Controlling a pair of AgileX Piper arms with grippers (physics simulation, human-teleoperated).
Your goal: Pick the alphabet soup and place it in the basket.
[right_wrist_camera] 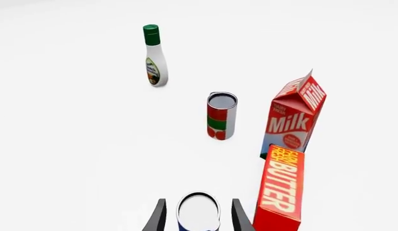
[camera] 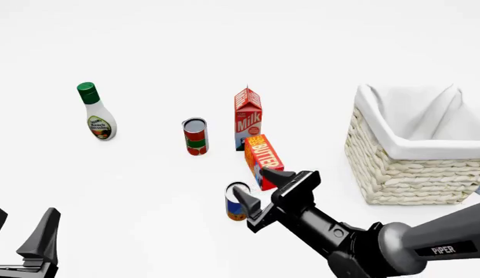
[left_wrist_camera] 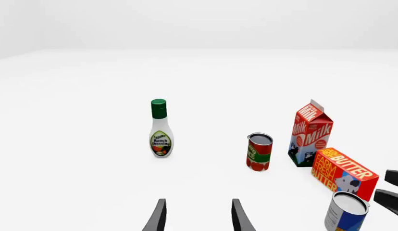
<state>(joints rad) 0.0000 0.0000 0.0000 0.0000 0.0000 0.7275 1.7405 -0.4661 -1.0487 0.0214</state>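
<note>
Right gripper is spread open just short of the soup can – fingers not yet around it. Can stands upright on the table, just in front of the butter box, basket off to the right. Left gripper open, holding nothing – near edge.

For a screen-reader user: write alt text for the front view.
The right gripper, open, is just short of the soup can beside a butter box. Behind stand a milk carton, a red-green can and a ranch bottle; the basket sits right, the left gripper lower left.
</note>
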